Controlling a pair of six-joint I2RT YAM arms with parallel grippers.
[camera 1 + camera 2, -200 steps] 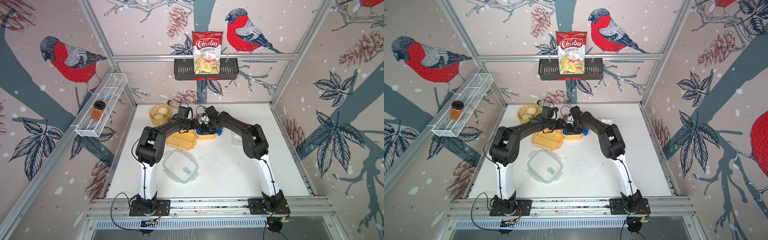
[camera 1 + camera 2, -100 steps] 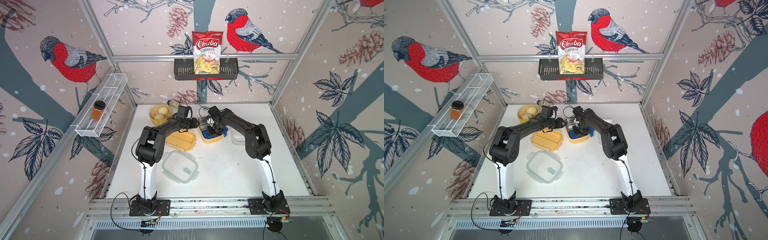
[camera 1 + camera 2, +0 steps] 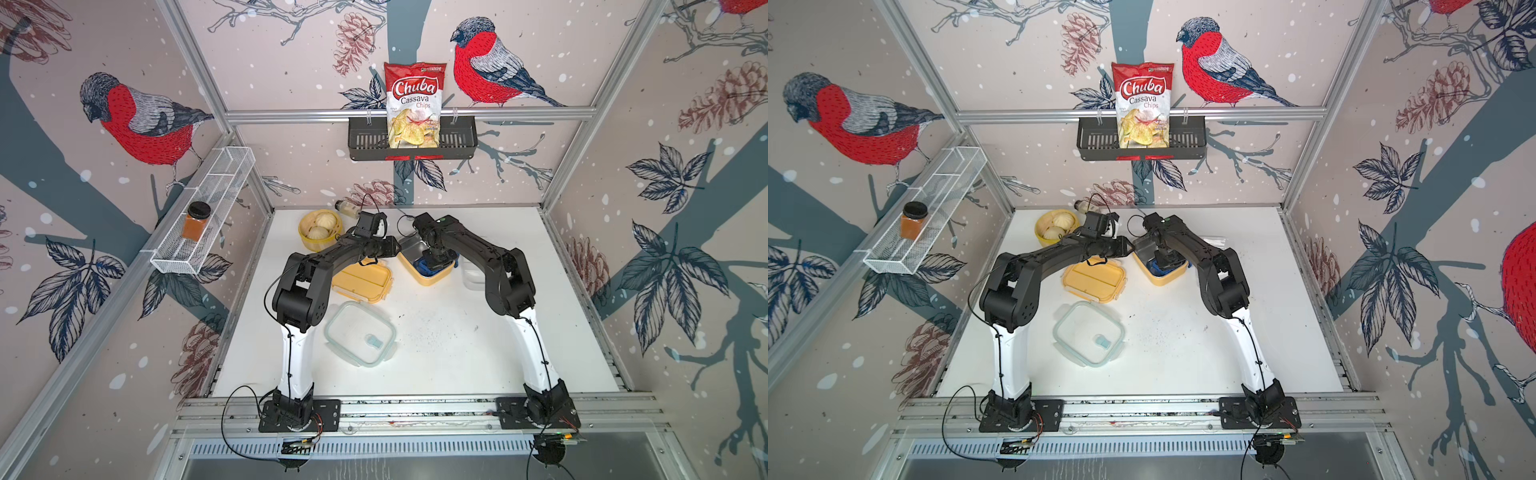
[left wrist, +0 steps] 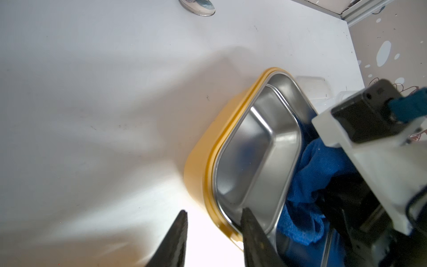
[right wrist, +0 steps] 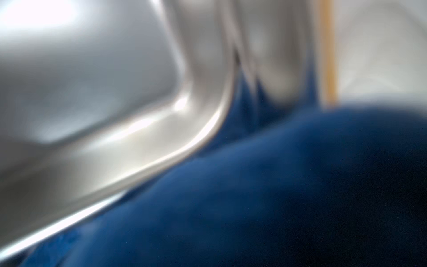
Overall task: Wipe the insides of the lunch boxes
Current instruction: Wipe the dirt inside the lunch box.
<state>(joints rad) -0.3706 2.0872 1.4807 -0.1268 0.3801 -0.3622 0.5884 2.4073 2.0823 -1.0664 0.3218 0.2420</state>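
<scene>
The yellow lunch box (image 3: 430, 279) (image 4: 203, 157) stands open at the back middle, its steel inside bare in the far compartment. My right gripper (image 3: 434, 259) is down in the near compartment, shut on a bunched blue cloth (image 4: 323, 166) (image 5: 254, 196) that hides its fingers in the right wrist view. My left gripper (image 4: 213, 210) (image 3: 395, 246) straddles the box's corner rim: one finger rests inside against the steel, the other stands off the outer wall, open. The clear lunch box (image 3: 471, 274) sits right of the yellow one, partly behind my right arm.
A yellow lid (image 3: 363, 282) lies left of the yellow box, and the green-rimmed clear lid (image 3: 360, 334) lies nearer the front. A steamer basket with buns (image 3: 320, 230) and a small bottle (image 3: 347, 208) stand at the back left. Crumbs (image 3: 428, 332) speckle the table's middle.
My right gripper has dragged the blue cloth rightwards inside the yellow box. The left gripper's jaws have narrowed around the box's rim.
</scene>
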